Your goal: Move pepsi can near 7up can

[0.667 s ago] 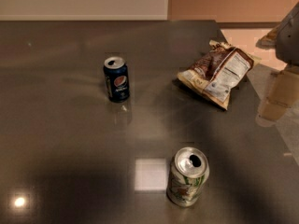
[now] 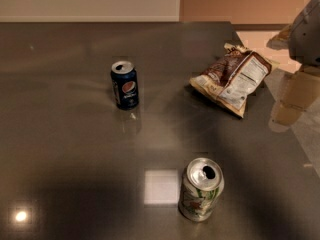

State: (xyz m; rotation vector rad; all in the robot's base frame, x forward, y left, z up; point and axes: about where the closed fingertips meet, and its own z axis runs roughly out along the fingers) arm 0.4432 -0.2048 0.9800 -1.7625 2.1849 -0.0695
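Trouble looks likeliest at the chip bag (image 2: pixel 231 79), lying right of the pepsi can (image 2: pixel 125 85). The gripper (image 2: pixel 290 98) hangs farther right of that can, and it is spread wide. Reaching across, it could snag the bag. The 7up can (image 2: pixel 201 189), nearer me and right of the pepsi can, might topple if bumped.

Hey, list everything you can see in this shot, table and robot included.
Small dark navy-blue pepsi can: one, blue with silver top, upright, left of the table's centre.
Dented silver-white 7up can: one, white with green markings, upright, front, right of centre.
Crinkled snack bag: one, brown and white, lying flat, back right.
Glossy table: one, dark grey, fills most of the view.
Robot's gripper: one, beige, right edge of view by the table's right edge, apart from all items.
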